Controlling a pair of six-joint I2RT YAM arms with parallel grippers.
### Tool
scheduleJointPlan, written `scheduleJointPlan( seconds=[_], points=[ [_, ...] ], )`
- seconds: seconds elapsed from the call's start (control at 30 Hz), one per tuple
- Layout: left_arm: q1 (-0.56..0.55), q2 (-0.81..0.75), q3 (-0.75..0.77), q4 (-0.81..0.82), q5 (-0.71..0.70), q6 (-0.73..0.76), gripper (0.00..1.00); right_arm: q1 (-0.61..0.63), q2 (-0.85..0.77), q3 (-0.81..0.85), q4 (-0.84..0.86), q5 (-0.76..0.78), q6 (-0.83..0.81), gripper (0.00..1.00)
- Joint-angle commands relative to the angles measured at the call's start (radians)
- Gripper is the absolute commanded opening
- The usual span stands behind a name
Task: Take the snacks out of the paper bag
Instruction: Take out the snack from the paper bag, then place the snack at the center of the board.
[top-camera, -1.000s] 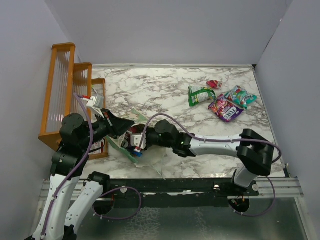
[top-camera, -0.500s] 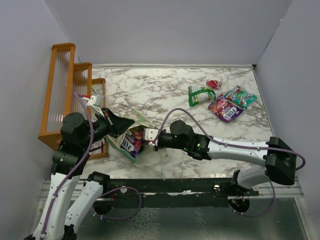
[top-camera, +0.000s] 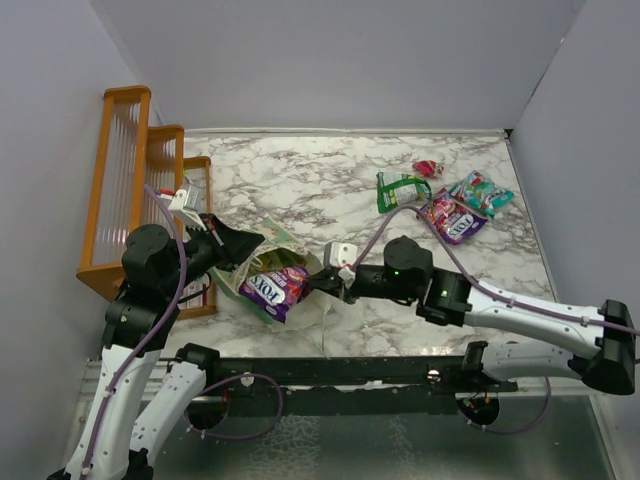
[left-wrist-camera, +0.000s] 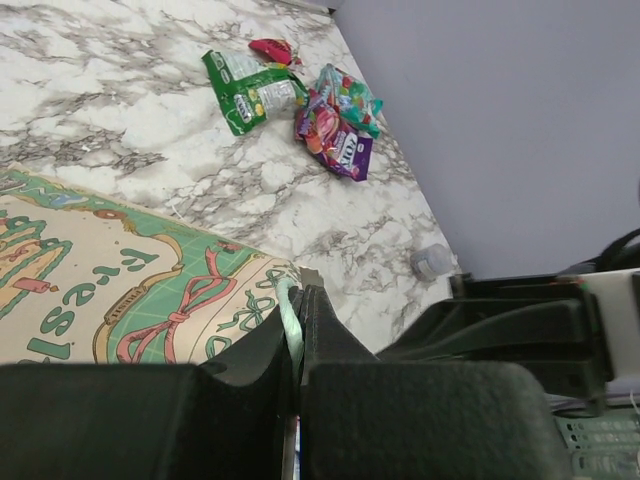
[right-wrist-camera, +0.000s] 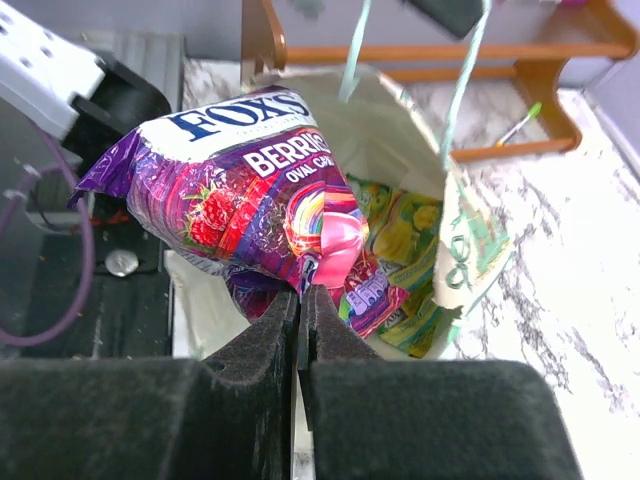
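- Paper bag (top-camera: 278, 238): on its side at the near left of the table (top-camera: 330, 190), mouth facing right. Your left gripper (left-wrist-camera: 296, 325) is clamped on its pale green cord handle.
- Purple packet (right-wrist-camera: 240, 195): at the mouth, mostly out, long axis running left from your right gripper (right-wrist-camera: 300, 300), which pinches its near end. I'd pull right.
- Yellow-green packet (right-wrist-camera: 405, 235): inside, behind the purple one; right arm is nearer.

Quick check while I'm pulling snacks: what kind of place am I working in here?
Most likely a staged robot test cell, not a home or shop. Plain blank walls box in a marble-print tabletop, the robot arms are bolted to a metal rail, and an orange rack stands as a prop.
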Motion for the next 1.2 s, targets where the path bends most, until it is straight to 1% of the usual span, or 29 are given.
scheduleJointPlan(
  seconds=[0.0, 0.17, 0.33, 0.47, 0.63, 0.73, 0.8, 0.9, 1.0, 1.17],
  points=[
    [0.0, 0.001, 0.02, -0.027, -0.08, -0.003, 0.0, 0.001, -0.143, 0.001, -0.042, -0.048, 0.073, 0.01],
    [0.0, -0.006, 0.021, -0.053, -0.122, 0.002, 0.0, 0.002, -0.267, 0.019, -0.156, 0.024, 0.069, 0.01],
    [0.0, -0.011, 0.019, -0.057, -0.125, 0.005, 0.0, 0.002, -0.387, 0.031, -0.243, 0.178, 0.063, 0.01],
    [0.001, -0.008, 0.017, -0.057, -0.125, 0.008, 0.0, 0.003, -0.451, 0.016, -0.244, 0.392, 0.079, 0.01],
    [0.0, -0.01, 0.017, -0.058, -0.125, 0.006, 0.0, 0.002, -0.494, -0.021, -0.187, 0.635, 0.101, 0.01],
    [0.0, -0.009, 0.016, -0.06, -0.127, 0.006, 0.0, 0.002, -0.472, -0.051, -0.13, 0.883, 0.117, 0.01],
    [0.0, -0.008, 0.017, -0.06, -0.124, 0.006, 0.0, 0.001, -0.427, -0.065, -0.111, 1.043, 0.131, 0.01],
    [0.0, -0.002, 0.021, -0.059, -0.123, 0.006, 0.0, -0.003, -0.363, -0.089, -0.069, 1.191, 0.129, 0.01],
    [0.0, 0.002, 0.024, -0.056, -0.12, 0.006, 0.0, -0.041, -0.301, -0.119, -0.046, 1.227, 0.143, 0.01],
    [0.0, 0.009, 0.021, -0.048, -0.11, 0.002, 0.0, -0.235, -0.18, -0.147, -0.12, 1.125, 0.277, 0.01]
  ],
)
